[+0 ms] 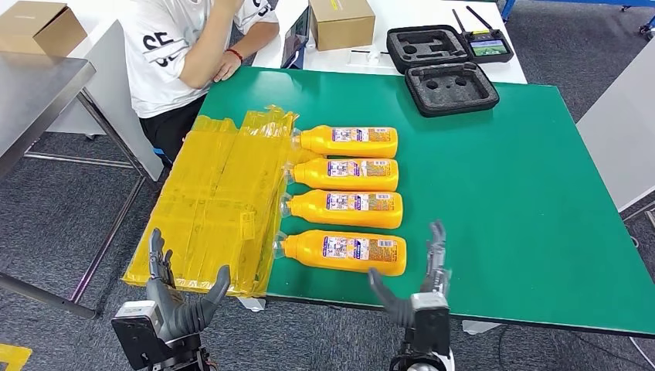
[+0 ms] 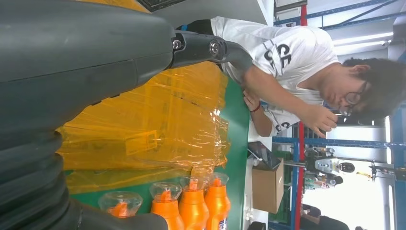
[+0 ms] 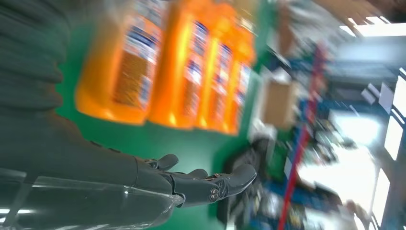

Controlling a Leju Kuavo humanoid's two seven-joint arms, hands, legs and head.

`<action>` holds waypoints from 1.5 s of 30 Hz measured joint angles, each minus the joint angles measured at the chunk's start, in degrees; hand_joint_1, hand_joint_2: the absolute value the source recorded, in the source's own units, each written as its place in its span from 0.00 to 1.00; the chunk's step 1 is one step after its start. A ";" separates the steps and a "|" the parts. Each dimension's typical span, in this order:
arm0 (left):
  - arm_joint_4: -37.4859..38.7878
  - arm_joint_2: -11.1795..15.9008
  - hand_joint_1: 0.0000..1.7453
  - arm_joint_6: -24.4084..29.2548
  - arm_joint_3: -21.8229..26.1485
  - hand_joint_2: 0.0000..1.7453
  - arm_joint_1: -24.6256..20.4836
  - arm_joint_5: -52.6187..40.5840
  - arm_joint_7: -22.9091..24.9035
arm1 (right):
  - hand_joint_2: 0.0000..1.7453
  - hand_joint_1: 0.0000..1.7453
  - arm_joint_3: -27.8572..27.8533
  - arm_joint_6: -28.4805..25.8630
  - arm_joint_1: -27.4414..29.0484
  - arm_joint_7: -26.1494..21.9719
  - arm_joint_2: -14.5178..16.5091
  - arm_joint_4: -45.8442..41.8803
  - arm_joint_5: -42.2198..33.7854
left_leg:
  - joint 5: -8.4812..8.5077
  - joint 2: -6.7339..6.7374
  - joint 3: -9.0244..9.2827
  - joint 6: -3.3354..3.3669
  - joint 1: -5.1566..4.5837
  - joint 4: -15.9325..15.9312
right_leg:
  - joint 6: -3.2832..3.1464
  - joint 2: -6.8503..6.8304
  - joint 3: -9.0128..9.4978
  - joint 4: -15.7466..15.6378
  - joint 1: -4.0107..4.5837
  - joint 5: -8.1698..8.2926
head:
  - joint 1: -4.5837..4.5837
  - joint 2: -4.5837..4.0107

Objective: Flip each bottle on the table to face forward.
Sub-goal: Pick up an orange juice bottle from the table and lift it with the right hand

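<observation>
Several orange bottles lie in a row on the green table [image 1: 502, 193], clear caps pointing left, labels up. The nearest bottle [image 1: 344, 251] lies by the front edge; behind it lie a second [image 1: 344, 209], a third [image 1: 345, 174] and the farthest [image 1: 347, 141]. My right hand [image 1: 417, 290] is open, fingers spread, just in front of the nearest bottle's base end, not touching it. My left hand [image 1: 174, 297] is open above the table's front left edge, beside the yellow film. The left wrist view shows the caps [image 2: 191, 189]; the right wrist view shows the bottles [image 3: 158, 67], blurred, beyond my fingers [image 3: 210, 184].
Crumpled yellow plastic film [image 1: 216, 201] covers the table's left part. A person in a white shirt [image 1: 181, 46] sits at the far left corner, arm on the table. Black foam cases [image 1: 452, 85] and a cardboard box [image 1: 340, 22] lie at the back.
</observation>
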 joint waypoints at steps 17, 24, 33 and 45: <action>2.56 0.96 0.00 -2.35 0.62 1.00 -4.17 3.96 -1.13 | 1.00 0.00 7.45 18.02 -13.33 27.12 -13.40 2.45 25.34 | 0.08 0.00 0.01 0.05 -0.01 0.02 | 0.02 -0.01 0.04 0.00 -0.01 0.05 | 0.00 0.00; 4.09 1.65 0.00 -2.72 0.22 1.00 -6.65 4.73 -1.39 | 1.00 0.00 12.16 20.97 -19.59 29.43 -16.66 5.23 25.87 | 0.08 0.00 0.01 0.06 -0.01 0.02 | 0.03 -0.01 0.03 0.01 -0.01 0.06 | -0.01 0.01; 5.90 2.18 0.00 -3.04 -0.28 1.00 -8.45 5.53 -1.62 | 1.00 0.00 16.32 22.64 -22.87 29.63 -18.51 9.51 24.47 | 0.06 0.00 -0.01 0.05 -0.01 0.02 | 0.03 -0.01 0.03 0.00 -0.01 0.05 | -0.01 0.01; 7.91 2.80 0.00 -3.26 -0.37 1.00 -9.42 6.70 -1.79 | 1.00 0.00 21.86 24.51 -25.45 30.00 -21.45 15.04 21.46 | 0.05 -0.01 -0.01 0.05 -0.02 0.02 | 0.03 -0.03 0.02 0.00 -0.01 0.05 | -0.01 0.01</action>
